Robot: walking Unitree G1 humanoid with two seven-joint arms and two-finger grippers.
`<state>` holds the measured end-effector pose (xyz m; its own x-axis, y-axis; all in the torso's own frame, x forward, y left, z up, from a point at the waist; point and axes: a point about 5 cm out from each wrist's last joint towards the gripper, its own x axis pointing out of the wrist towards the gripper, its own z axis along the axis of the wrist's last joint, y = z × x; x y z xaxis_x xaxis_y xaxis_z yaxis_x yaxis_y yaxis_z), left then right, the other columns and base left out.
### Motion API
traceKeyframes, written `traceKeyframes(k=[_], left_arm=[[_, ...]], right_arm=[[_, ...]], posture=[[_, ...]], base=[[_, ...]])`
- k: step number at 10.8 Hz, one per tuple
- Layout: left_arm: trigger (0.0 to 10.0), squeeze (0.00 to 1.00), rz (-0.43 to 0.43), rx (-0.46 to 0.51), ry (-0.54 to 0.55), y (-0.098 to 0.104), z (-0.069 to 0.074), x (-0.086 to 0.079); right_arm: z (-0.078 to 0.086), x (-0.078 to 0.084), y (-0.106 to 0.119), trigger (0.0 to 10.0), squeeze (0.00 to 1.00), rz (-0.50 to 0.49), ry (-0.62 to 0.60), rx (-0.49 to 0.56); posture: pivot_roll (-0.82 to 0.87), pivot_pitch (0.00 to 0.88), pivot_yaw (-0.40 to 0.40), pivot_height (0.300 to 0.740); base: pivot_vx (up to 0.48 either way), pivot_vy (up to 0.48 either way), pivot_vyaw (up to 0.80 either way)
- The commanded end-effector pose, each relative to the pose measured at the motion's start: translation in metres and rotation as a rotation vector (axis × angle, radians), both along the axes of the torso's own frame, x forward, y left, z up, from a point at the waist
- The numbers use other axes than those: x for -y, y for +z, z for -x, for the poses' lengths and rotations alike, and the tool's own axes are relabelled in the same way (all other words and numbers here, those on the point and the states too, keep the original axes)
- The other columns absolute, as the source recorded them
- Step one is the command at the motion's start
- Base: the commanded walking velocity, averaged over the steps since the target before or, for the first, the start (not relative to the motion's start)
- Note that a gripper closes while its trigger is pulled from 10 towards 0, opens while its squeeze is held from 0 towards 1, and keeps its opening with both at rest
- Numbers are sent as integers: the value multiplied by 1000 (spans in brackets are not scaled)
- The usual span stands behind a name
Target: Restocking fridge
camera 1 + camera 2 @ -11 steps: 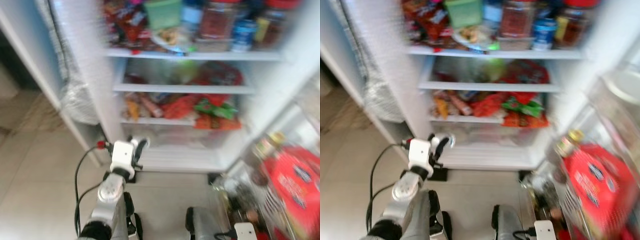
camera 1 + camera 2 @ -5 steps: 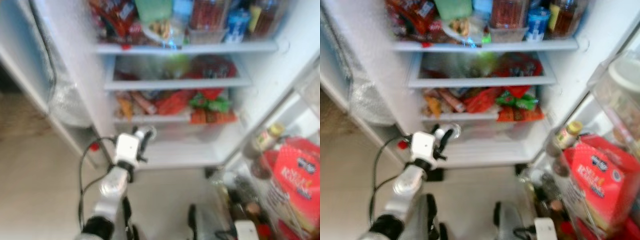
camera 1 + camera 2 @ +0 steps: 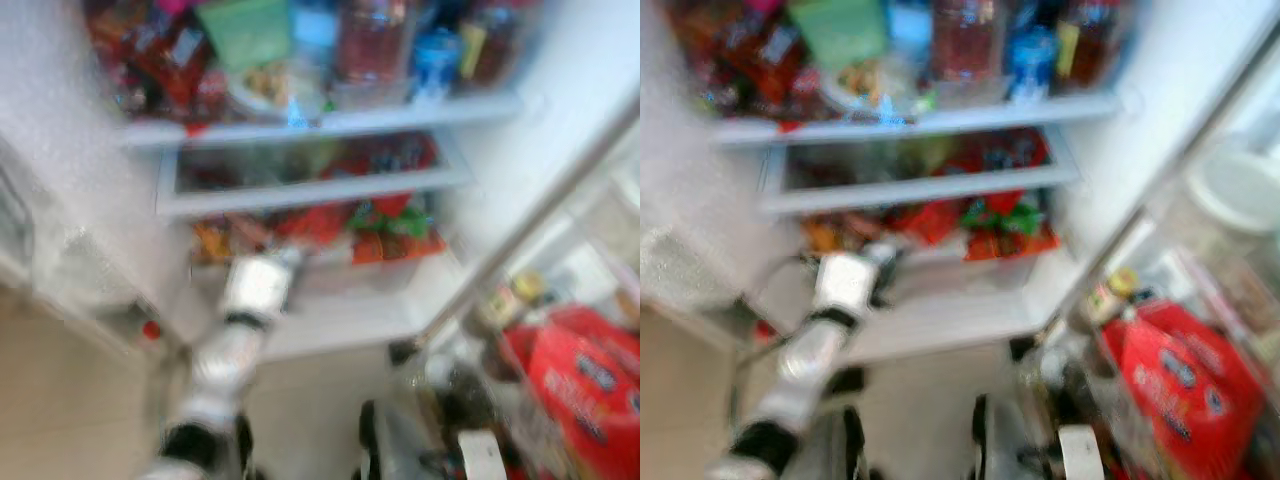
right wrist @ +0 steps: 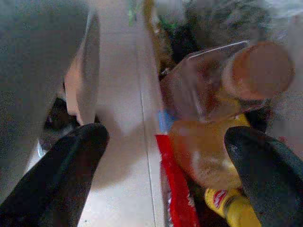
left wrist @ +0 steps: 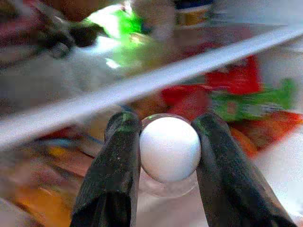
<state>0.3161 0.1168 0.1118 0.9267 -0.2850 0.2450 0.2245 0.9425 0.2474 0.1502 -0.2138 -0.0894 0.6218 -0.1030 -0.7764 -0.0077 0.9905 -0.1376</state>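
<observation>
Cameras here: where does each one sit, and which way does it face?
Eye views: on the head, looking down into the open fridge; left arm reaching in, red carton on the door.
Left wrist: along the left gripper, shut on a clear container with a white cap, facing the red packets, shared with the eyes.
Right wrist: along the open right gripper, over door bottles.
</observation>
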Motion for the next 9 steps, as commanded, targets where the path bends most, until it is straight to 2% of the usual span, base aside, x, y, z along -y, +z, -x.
traceKeyframes(k=[1, 4, 5, 6, 7, 9], left_arm=[[10000, 0, -22, 136, -55, 26, 1, 20], [10000, 0, -75, 271, -65, 52, 0, 24], [10000, 0, -110, 344, -66, 68, 1, 27], [10000, 0, -139, 360, -48, 70, 1, 26], [10000, 0, -240, 304, -25, 57, -5, 23], [10000, 0, -447, 287, -39, 40, -8, 20]], right_arm=[[10, -6, -5, 10000, 0, -21, 9, -37], [10, -6, -5, 10000, 0, -21, 9, -41], [11, -6, -6, 10000, 0, -22, 8, -44], [11, -7, -6, 10000, 0, -23, 9, -46], [11, -7, -6, 10000, 0, -24, 9, -47], [11, -7, -6, 10000, 0, -25, 7, -45]], posture=[[-102, 179, -10, 600], [-104, 178, -11, 600], [-102, 180, -11, 600], [-101, 178, -11, 600], [-104, 179, -9, 600], [-104, 180, -10, 600]], base=[[270, 0, 0], [270, 0, 0], [274, 0, 0], [247, 0, 0], [0, 0, 0], [0, 0, 0]])
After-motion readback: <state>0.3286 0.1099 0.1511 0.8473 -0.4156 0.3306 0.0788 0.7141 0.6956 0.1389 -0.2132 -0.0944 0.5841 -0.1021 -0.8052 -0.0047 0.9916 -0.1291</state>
